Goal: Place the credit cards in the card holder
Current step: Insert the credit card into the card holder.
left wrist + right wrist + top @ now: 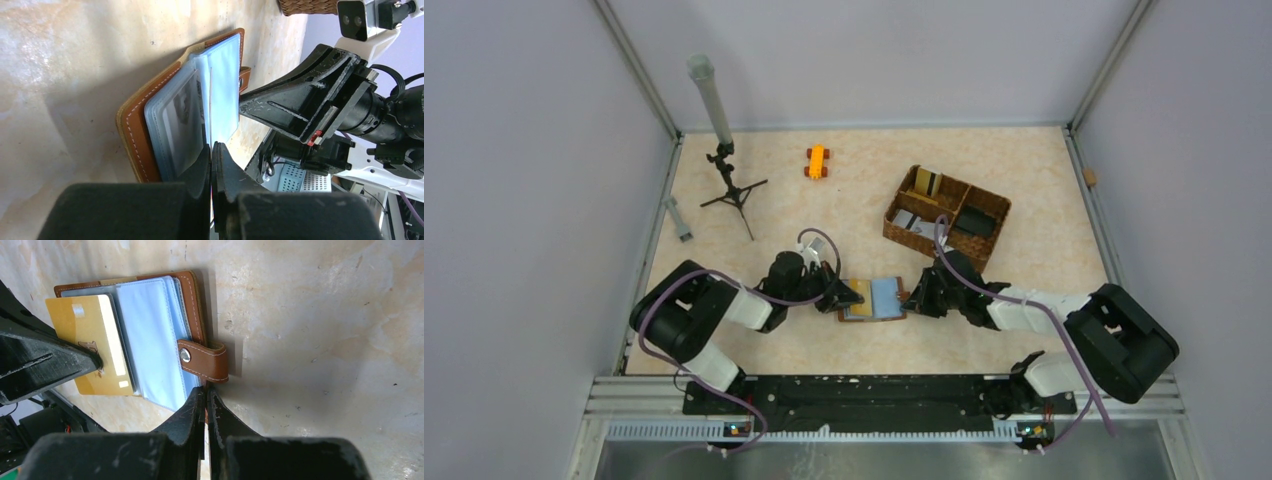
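The holder [193, 300] lies open on the counter [325, 340] between our arms. Our left jaws are clamped on a gold card [82, 340] that is held tilted above the pockets on their side, gripped at its outer edge, we judge, so the free edge can slide into a sleeve. Our right jaws are pressed together at the holder's far edge beside the tab [202, 360], likely steadying it; whether they pinch the cover we cannot tell.
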Action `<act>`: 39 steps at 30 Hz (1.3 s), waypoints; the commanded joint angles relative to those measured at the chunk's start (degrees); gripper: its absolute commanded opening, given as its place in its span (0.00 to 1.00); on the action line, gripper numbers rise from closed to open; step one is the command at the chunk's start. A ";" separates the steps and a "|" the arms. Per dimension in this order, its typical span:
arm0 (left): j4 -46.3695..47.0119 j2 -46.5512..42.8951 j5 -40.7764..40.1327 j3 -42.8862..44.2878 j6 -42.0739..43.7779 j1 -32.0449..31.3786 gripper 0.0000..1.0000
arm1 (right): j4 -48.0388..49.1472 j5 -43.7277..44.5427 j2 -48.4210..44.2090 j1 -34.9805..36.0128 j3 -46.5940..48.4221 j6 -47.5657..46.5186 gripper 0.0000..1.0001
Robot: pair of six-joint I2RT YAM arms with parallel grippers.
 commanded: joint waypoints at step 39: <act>17.05 11.12 -6.14 -1.76 -7.44 -4.43 0.00 | -3.97 4.45 2.36 2.48 2.50 -1.16 0.00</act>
